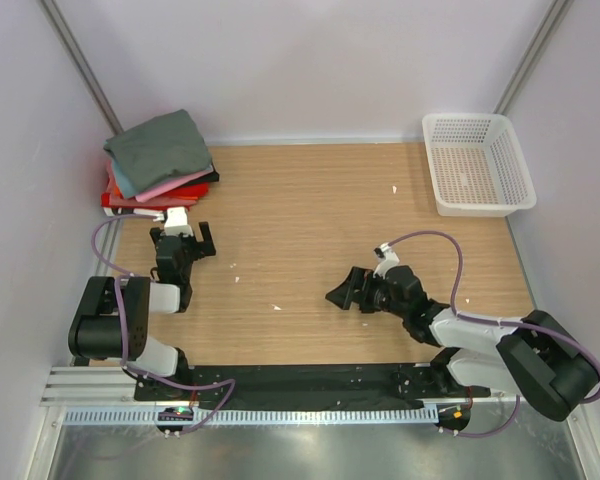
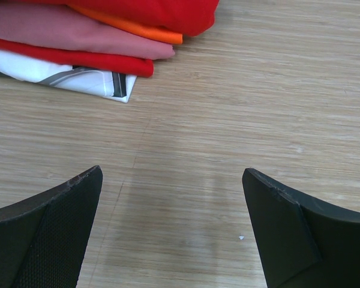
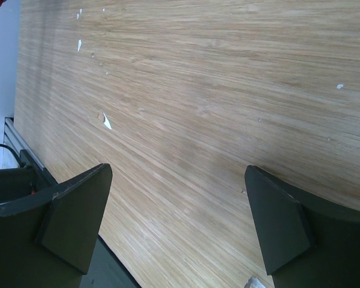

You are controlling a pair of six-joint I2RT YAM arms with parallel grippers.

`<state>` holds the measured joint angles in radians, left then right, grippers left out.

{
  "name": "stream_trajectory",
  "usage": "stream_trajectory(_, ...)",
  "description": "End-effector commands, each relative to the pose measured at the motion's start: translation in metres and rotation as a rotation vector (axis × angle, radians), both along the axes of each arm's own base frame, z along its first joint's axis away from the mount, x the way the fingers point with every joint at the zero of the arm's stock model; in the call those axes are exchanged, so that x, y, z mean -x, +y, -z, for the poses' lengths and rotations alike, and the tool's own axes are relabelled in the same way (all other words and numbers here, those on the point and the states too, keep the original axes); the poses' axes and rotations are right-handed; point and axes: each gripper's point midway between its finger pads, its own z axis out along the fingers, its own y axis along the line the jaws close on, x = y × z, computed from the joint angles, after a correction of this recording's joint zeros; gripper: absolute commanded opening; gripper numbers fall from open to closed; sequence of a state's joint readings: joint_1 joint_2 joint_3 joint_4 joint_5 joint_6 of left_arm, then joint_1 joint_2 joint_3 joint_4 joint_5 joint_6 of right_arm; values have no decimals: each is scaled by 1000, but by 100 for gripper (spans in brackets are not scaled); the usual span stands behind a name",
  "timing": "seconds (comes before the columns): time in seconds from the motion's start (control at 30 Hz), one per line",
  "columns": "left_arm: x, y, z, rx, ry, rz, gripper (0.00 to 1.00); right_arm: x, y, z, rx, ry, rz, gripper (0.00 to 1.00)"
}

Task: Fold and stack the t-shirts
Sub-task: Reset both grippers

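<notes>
grey-green t-shirt tops the folded stack.

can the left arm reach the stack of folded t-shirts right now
Probably yes: the open left gripper faces the multicoloured stack of folded cloth t-shirts, with only bare wooden table between them.

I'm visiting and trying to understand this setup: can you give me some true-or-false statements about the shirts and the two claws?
1. The t-shirts sit folded in one pile at the table's far left corner. True.
2. The pile lies inside the white basket. False: it stands apart at the far right, holding no shirt.
3. The left gripper is open and holds nothing. True.
4. The right gripper clamps a shirt. False: it is open over bare wood.
5. A grey-green shirt tops the pile. True.
</notes>
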<state>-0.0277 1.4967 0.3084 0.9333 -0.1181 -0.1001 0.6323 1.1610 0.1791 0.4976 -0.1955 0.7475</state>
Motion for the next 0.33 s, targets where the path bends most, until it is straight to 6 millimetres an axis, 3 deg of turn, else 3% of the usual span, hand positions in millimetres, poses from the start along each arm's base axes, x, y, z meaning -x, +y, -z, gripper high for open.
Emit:
stream_trajectory(0.0,-7,0,-21,-3,-86,1,100,-3,-7,13,73,28,29,100)
stream_trajectory(0.3,-7,0,-21,-3,-86,1,100,-7,-6,21,112,70,33,100)
